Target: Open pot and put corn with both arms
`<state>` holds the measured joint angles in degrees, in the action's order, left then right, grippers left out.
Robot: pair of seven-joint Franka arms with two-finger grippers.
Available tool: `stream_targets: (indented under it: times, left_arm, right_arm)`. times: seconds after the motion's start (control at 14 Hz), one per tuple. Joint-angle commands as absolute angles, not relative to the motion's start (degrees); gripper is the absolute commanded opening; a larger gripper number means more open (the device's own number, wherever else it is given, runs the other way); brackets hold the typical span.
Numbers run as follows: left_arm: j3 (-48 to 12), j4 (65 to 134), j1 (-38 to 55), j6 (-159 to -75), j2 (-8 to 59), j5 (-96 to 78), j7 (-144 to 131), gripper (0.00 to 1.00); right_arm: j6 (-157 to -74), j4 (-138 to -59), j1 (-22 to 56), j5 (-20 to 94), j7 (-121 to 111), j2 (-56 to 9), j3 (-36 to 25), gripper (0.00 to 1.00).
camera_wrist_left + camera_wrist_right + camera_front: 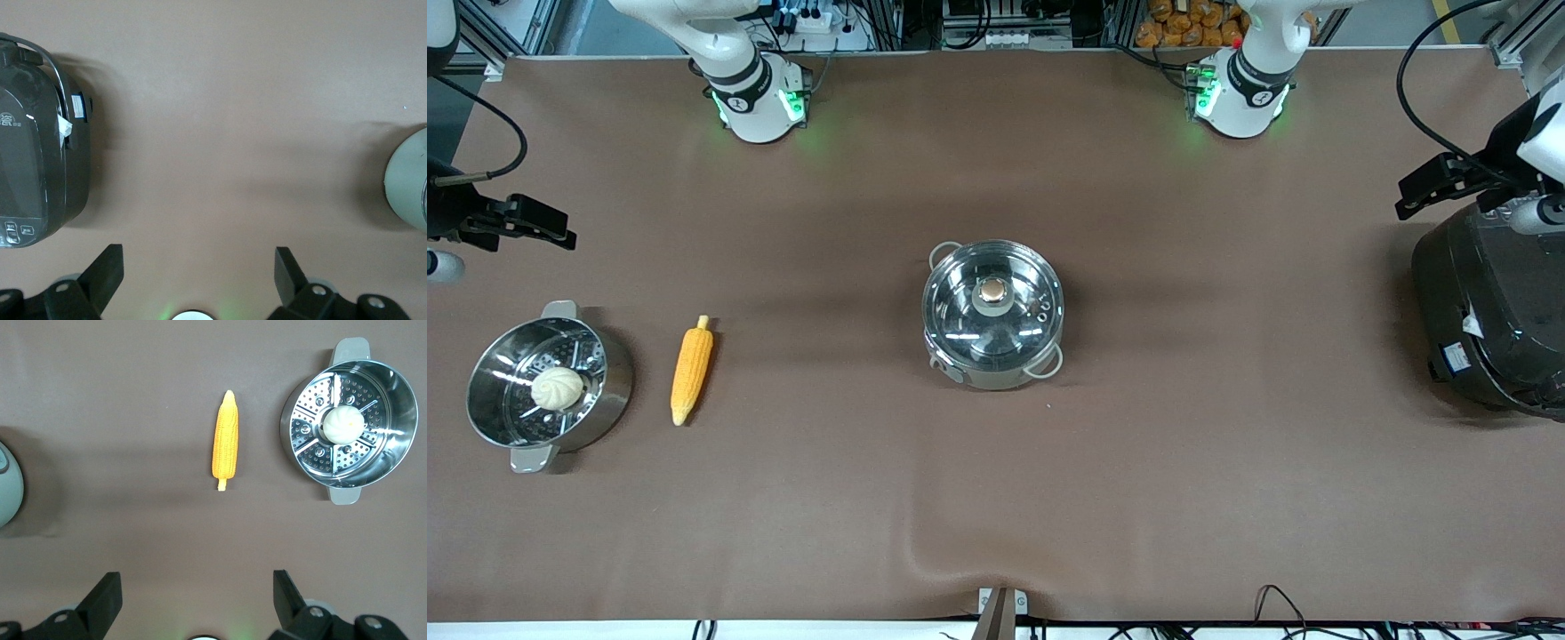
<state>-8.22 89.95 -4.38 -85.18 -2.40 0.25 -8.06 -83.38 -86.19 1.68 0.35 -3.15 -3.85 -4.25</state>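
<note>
The pale green pot [993, 356] stands mid-table with its glass lid [1014, 324] shut on it and the metal knob [992, 292] on top. Its edge also shows in the left wrist view [408, 190] and the right wrist view [8, 490]. The yellow corn [692, 371] lies on the mat toward the right arm's end, also in the right wrist view [226, 443]. My right gripper [547, 227] is open and empty, up over that end, above the mat [197, 587]. My left gripper [1427, 187] is open and empty, over the mat beside the rice cooker [199, 267].
A steel steamer pot [609, 391] holding a white bun [558, 388] stands beside the corn, at the right arm's end; it also shows in the right wrist view [400, 393]. A large black rice cooker [1489, 320] stands at the left arm's end, also seen in the left wrist view [33, 173].
</note>
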Motion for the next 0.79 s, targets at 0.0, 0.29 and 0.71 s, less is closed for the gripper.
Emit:
stream_targets:
  times: [0.0, 0.29, 0.71]
  left_arm:
    - [-8.9, 87.9, -4.3, -83.8, -1.6, 0.3, -7.7, 1.0]
    - [-9.1, 86.5, -4.0, -84.5, 2.9, -6.3, -5.1, 1.0]
    - [-11.9, 82.7, 16.0, -101.5, 15.7, -4.4, -30.7, 1.0]
  right_arm:
    - [-83.2, -86.0, 1.1, 1.1, -3.0, -3.9, -3.9, 1.0]
    - [-83.2, -86.0, 1.1, 1.1, -3.0, -3.9, -3.9, 1.0]
    - [-83.5, -85.8, 1.7, 1.0, -3.1, -5.8, -3.9, 1.0]
